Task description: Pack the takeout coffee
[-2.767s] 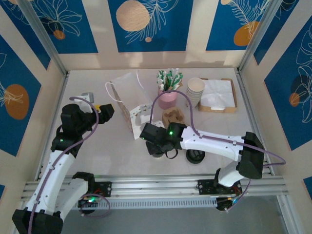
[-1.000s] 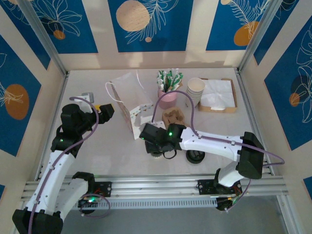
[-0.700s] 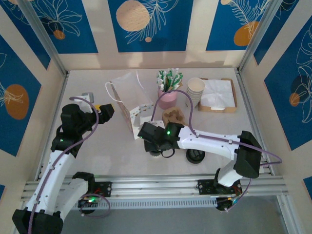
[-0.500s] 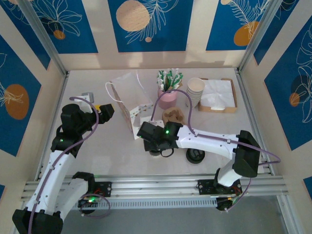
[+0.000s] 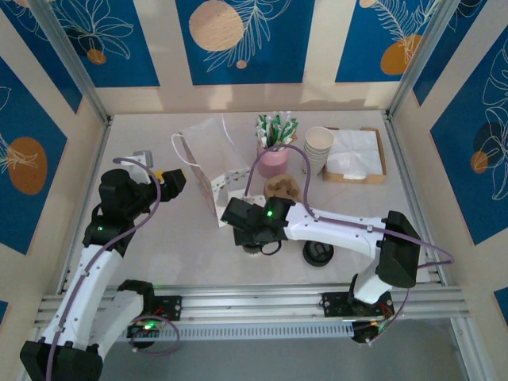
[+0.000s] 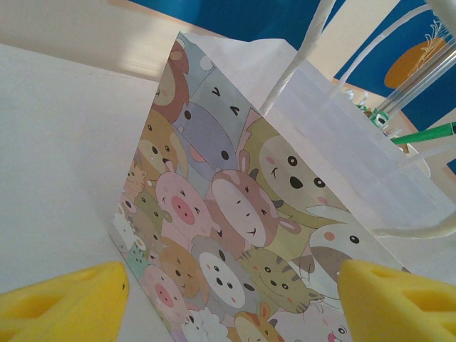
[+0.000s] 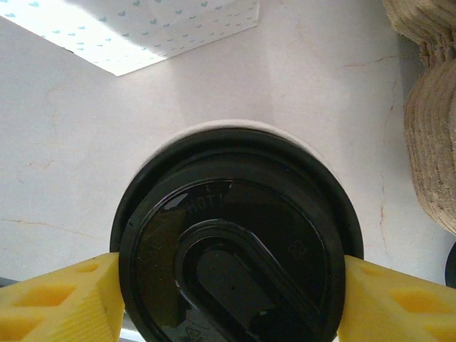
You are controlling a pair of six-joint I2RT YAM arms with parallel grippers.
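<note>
My right hand (image 7: 228, 288), clenched on the takeout coffee (image 7: 235, 214), has crept closer to the bag (image 5: 208, 159); bagging seems near.

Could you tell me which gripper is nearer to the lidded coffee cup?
Right. The right gripper straddles the takeout coffee, a finger on each side of it; the left gripper sits off to its left, facing the paper bag.

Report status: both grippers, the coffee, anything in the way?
Left gripper open, facing the bag. Right gripper shut on the coffee. Carrier close beside it, nothing between.
</note>
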